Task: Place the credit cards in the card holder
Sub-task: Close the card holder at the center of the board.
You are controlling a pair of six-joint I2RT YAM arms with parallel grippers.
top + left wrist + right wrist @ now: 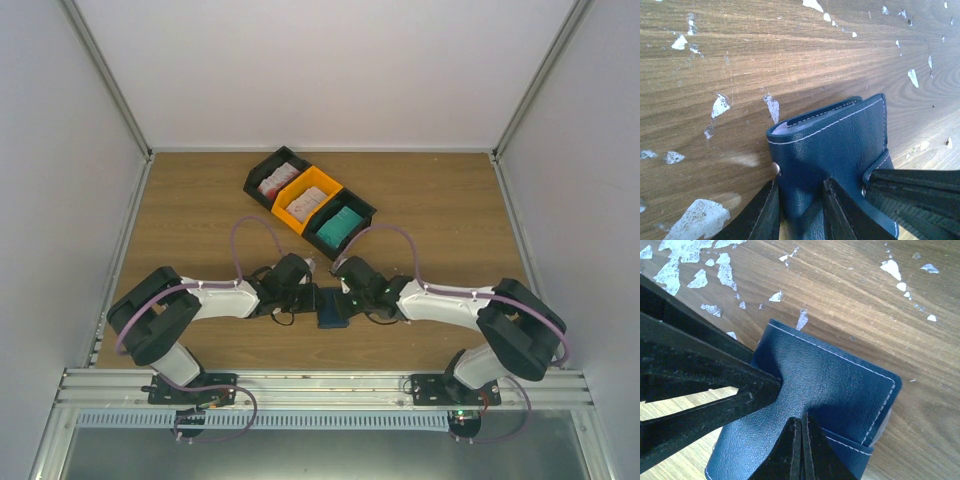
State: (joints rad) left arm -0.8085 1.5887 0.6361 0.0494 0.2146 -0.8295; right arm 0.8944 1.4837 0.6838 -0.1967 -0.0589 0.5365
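Observation:
The navy-blue card holder (pixel 331 312) lies on the wooden table between both grippers. In the left wrist view the card holder (pixel 835 135) is folded, with pale edges showing in its top opening. My left gripper (pixel 800 186) is closed around its near end, one finger at the snap side and one on the cover. In the right wrist view my right gripper (pixel 801 421) has its fingers pressed together on the card holder (pixel 830 375), where its strap (pixel 867 446) comes out. Soft wrapped packs sit in bins at the back: teal (pixel 340 226), white with red (pixel 277 180), white (pixel 307 203).
Three joined bins stand in a diagonal row at the back centre: black (pixel 262 168), orange (pixel 328 181) and black (pixel 365 209). The table (pixel 790 50) has white chipped patches (pixel 720 105) on its surface. White walls close in the left, right and far sides.

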